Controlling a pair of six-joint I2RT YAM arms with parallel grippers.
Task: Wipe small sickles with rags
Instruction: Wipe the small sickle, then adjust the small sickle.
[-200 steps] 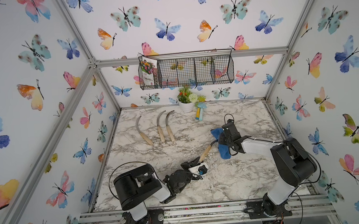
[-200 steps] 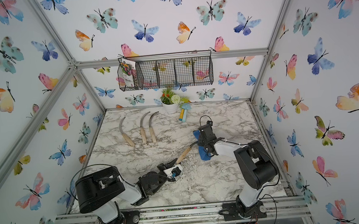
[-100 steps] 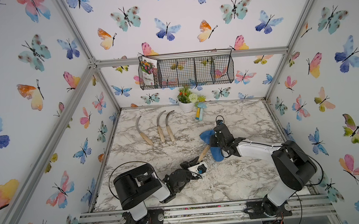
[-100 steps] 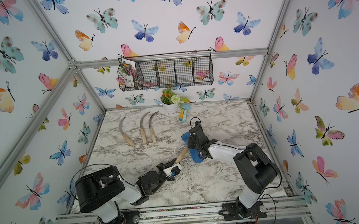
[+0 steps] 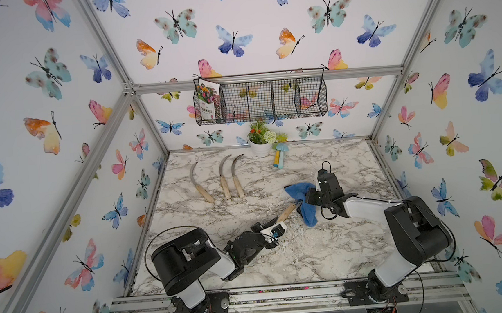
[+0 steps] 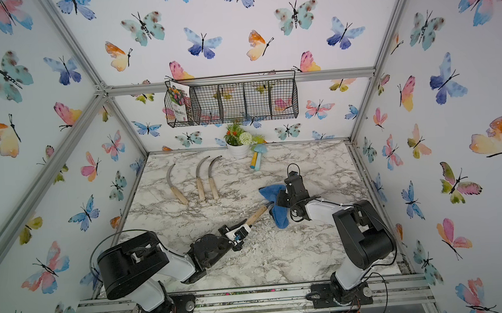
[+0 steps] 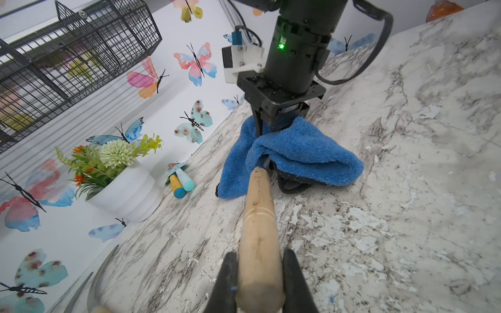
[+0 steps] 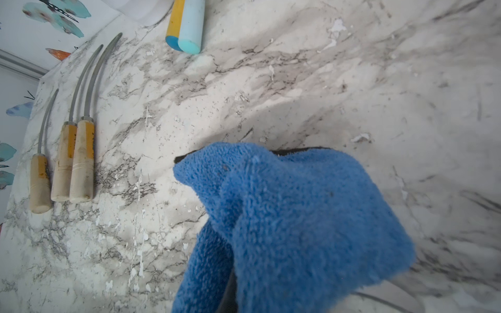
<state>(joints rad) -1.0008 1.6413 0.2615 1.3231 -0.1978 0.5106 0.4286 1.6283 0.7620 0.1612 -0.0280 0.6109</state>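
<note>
Sliding in along the blade, your right claw and its blue rag now sit nearer the handle than a second ago. That claw is clamped tight on the rag, which drapes over the hidden blade, apparently to rub both faces. Your left claw is closed hard on the sickle by its wooden handle, bracing it mid-counter. Three other sickles lie well apart.
</note>
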